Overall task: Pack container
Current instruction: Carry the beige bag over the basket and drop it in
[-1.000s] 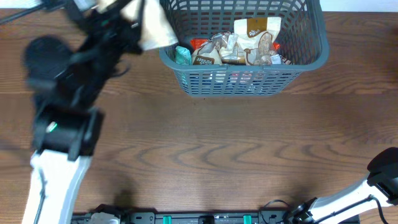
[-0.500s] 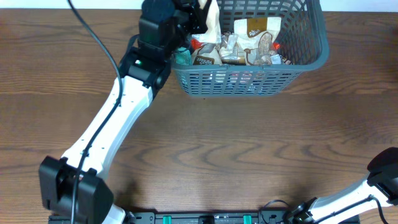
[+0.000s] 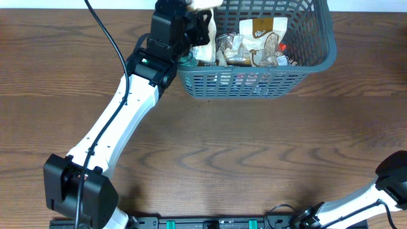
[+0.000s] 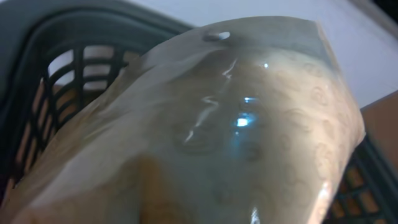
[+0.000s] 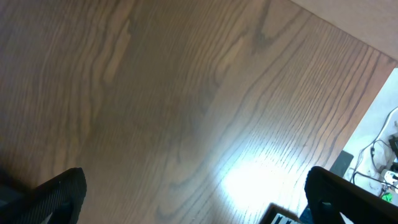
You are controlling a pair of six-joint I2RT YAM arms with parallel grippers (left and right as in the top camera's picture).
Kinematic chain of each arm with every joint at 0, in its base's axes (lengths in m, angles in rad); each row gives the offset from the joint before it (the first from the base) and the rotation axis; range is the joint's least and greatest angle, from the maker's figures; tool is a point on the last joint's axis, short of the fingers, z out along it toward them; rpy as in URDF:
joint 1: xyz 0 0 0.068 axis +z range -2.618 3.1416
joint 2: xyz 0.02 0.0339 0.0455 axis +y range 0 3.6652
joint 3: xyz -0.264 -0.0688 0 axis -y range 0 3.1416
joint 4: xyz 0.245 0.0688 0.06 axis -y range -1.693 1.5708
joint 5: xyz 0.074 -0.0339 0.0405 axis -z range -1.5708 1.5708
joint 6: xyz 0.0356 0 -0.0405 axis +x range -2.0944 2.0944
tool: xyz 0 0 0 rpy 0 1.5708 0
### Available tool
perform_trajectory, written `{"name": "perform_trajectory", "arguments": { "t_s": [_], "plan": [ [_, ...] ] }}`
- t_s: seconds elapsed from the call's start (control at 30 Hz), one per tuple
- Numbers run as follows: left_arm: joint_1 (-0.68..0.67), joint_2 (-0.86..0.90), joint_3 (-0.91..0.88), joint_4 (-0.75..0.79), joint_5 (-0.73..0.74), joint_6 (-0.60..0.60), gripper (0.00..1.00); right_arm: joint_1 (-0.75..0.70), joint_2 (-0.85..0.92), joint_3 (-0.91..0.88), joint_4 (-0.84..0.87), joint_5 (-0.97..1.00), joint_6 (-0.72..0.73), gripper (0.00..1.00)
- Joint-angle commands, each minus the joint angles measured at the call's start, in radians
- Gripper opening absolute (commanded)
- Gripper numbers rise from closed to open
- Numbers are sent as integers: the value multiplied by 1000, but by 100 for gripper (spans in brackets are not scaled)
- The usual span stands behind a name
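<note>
The container (image 3: 254, 83), a dark grey lattice basket, stands at the table's far edge with several snack packets (image 3: 261, 41) lying inside. My left gripper (image 3: 200, 22) hangs over the basket's left end, shut on a pale beige snack packet (image 3: 205, 46). In the left wrist view that packet (image 4: 236, 137) fills the frame and hides the fingers, with the basket's wall (image 4: 56, 74) behind it. My right gripper (image 5: 199, 199) stands open over bare wood, with nothing between its fingers (image 5: 56, 193).
The left arm (image 3: 121, 121) stretches diagonally from its base at the front left up to the basket. Part of the right arm (image 3: 391, 175) shows at the front right corner. A rail (image 3: 210, 222) runs along the table's front edge.
The left arm swung from the table's far left to the basket with the pale packet. In the last half second the packet moved a little further over the basket's left end.
</note>
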Motion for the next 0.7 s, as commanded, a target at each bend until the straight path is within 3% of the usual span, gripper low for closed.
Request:
{"name": "perform_trajectory", "arguments": {
  "t_s": [0.0,0.33,0.4,0.5,0.6,0.67],
  "plan": [
    [2,-9,45,-8,-19,37,5,-7,-5,-5,0,-1,10,99],
    [-5,16,45,-101,-18,47,6,-7,-5,-5,0,-1,10,99],
    [-5,18,45,-103,-19,48,13,-7,-5,-5,0,-1,10,99],
    [-4,18,45,-90,-19,53,47,-7,-5,-5,0,-1,10,99],
    [-4,18,45,-76,-19,76,72,-7,-5,-5,0,-1,10,99],
    [-4,18,46,-70,-19,78,78,-7,-5,-5,0,-1,10,99]
  ]
}}
